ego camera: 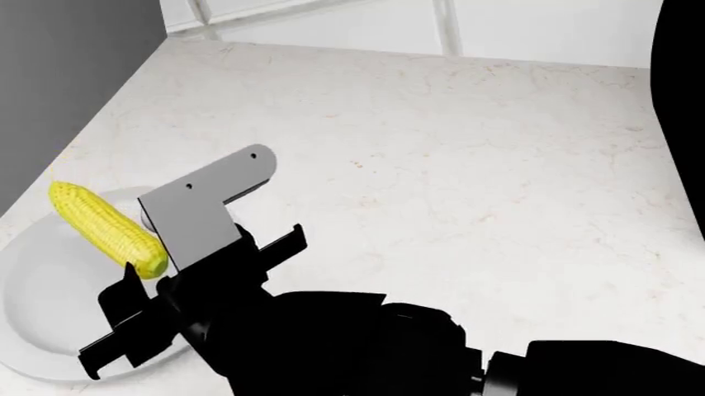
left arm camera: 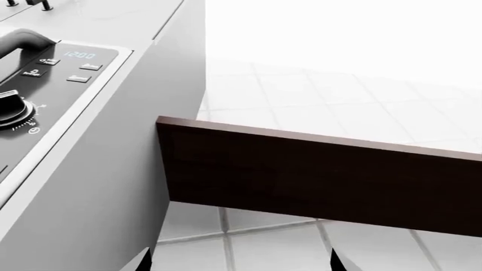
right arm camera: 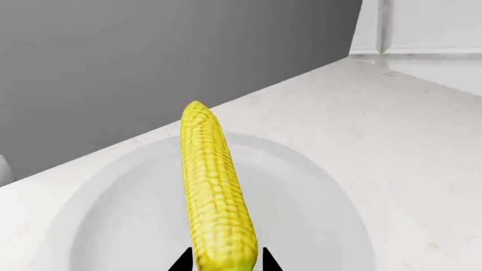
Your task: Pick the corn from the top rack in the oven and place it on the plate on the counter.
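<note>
The yellow corn (ego camera: 105, 227) is held by one end in my right gripper (ego camera: 149, 276), which is shut on it. It points out over the round white plate (ego camera: 44, 318) at the left of the white counter (ego camera: 441, 165). In the right wrist view the corn (right arm camera: 213, 186) runs away from the gripper (right arm camera: 223, 265) across the plate (right arm camera: 309, 197); I cannot tell whether it touches the plate. My left gripper (left arm camera: 239, 264) is open and empty, facing a tiled wall. The oven's inside and the top rack are out of view.
A grey wall-like side (ego camera: 55, 82) rises just left of the plate, also in the right wrist view (right arm camera: 150, 56). White wall tiles (ego camera: 529, 25) back the counter. The left wrist view shows a control panel (left arm camera: 60, 73) with a knob, and a dark brown panel (left arm camera: 324, 175).
</note>
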